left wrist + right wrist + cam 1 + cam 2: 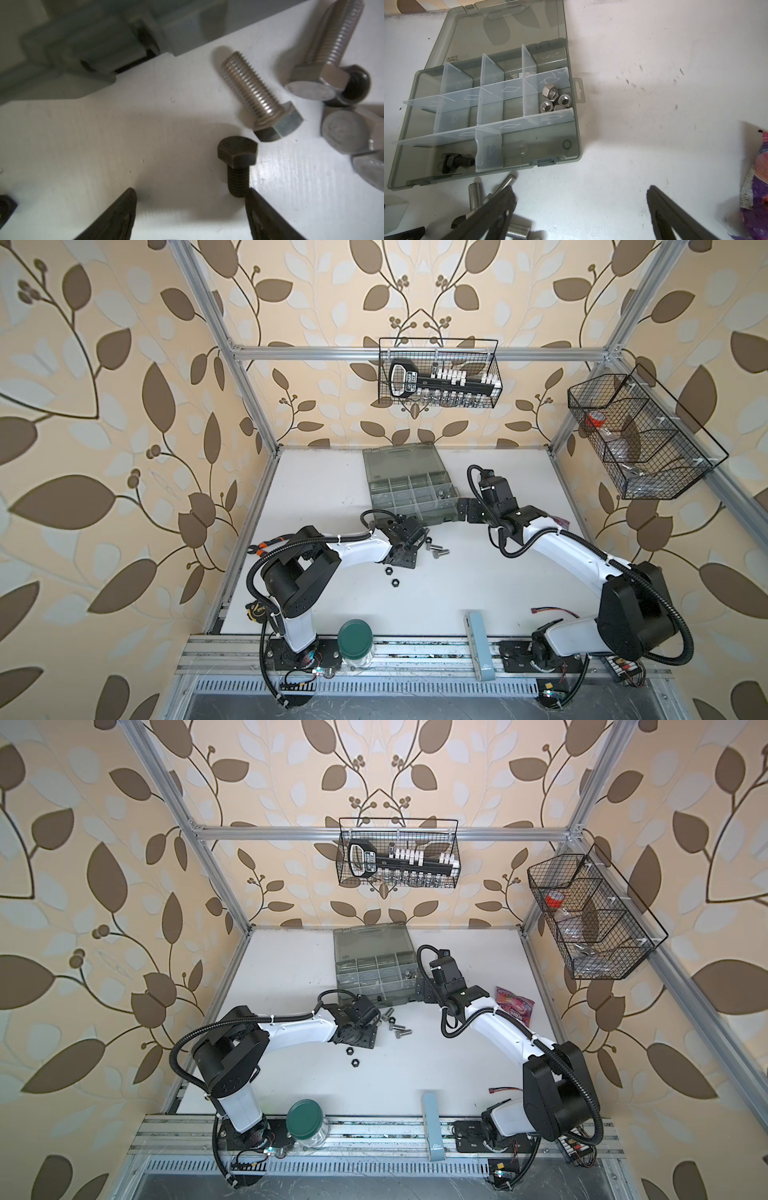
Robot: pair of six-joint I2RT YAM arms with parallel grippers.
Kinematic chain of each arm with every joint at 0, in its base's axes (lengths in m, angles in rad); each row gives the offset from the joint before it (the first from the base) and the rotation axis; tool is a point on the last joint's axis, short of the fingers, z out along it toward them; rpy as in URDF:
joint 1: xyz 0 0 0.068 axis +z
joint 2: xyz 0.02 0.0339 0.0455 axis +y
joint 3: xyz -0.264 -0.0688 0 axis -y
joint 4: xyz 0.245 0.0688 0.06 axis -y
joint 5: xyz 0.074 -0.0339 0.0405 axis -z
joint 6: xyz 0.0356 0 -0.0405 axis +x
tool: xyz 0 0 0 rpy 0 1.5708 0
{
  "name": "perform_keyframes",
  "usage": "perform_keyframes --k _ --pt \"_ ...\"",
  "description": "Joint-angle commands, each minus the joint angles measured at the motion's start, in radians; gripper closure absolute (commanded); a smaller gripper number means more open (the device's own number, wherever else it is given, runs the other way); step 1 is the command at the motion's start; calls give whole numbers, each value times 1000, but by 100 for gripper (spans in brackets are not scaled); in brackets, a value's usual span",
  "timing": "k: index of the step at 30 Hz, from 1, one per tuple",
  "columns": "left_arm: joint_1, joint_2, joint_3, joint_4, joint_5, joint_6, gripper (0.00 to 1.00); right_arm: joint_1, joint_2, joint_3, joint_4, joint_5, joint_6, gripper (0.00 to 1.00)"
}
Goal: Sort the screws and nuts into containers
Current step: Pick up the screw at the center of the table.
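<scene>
Surface: the bench (457, 593) is white, hard and flat. Judged: small steel parts will skate or roll on it if nudged.

Container: the organizer case (546, 149) sits lid-open at the far middle of the bench. Only the right wrist view shows its contents clearly. The silver nuts (553, 98) are in the middle-row end compartment by the hang tab, and a black screw (456, 162) is in the latch-side row. The top views show the nuts less clearly.

The right claw (581, 188) is spread wide and empty, just beside the case.

The left claw (189, 189) is spread, low over the loose silver screws (255, 91) before the case. Only the left wrist view shows the short black screw (236, 164), its thread against one finger (268, 220), not pinched.

Handling, judged: rigid, dense and smooth, with a shank that rolls. Pinch across the shank just under the head, or across the hex flats.

Two black nuts (389, 571) lie on the bench near the left claw, plain in both top views.
</scene>
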Motion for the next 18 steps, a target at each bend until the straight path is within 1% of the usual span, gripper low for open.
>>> perform_keyframes --k 1,8,18 --pt "-10 15 24 -11 -19 -26 21 3 -24 -20 -11 21 9 0" --pt "-10 30 41 2 -3 -11 22 4 -20 -22 -11 18 11 0" --pt "-10 80 120 -2 10 16 29 5 -26 -19 -11 22 9 0"
